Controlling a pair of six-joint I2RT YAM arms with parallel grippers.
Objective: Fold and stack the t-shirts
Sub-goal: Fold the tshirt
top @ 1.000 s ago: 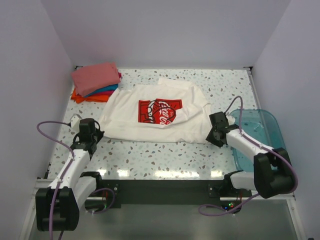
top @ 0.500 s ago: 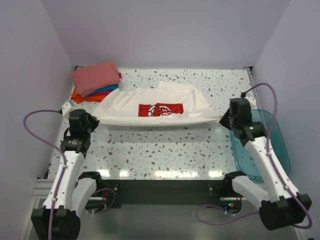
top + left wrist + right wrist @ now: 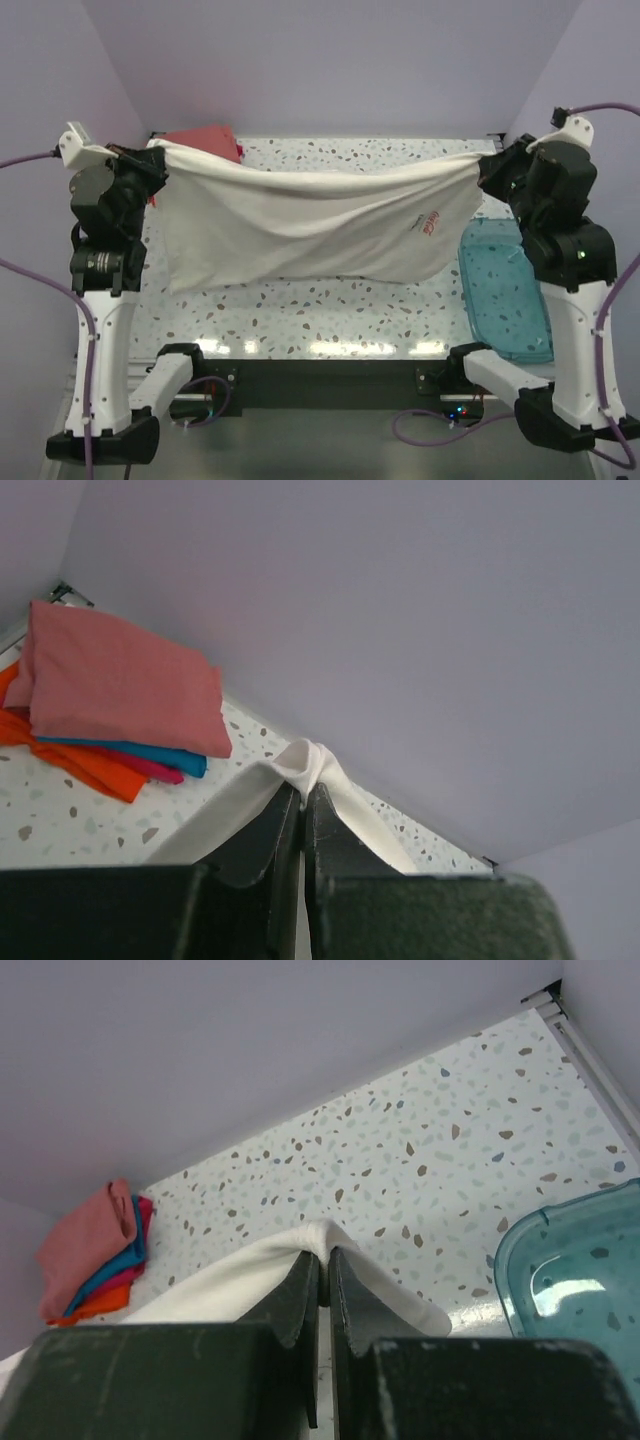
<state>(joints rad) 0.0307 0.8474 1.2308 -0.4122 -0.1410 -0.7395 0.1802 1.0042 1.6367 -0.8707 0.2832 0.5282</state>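
Speckled tabletop (image 3: 300, 312), lilac walls behind. White t-shirt (image 3: 300, 220) hangs in the air above it, long axis L-to-R across the table. One top corner is pinched in each arm: left gripper (image 3: 150, 165) and right gripper (image 3: 485, 170) are both clamped tight on cloth, so neither is nearer. Folded stack (image 3: 110, 695) sits back-left, by the L arm. Vs 1 sec ago: shirt lay flat w/ red print up and arms low; now it's raised, big print hidden, only a small red logo showing.
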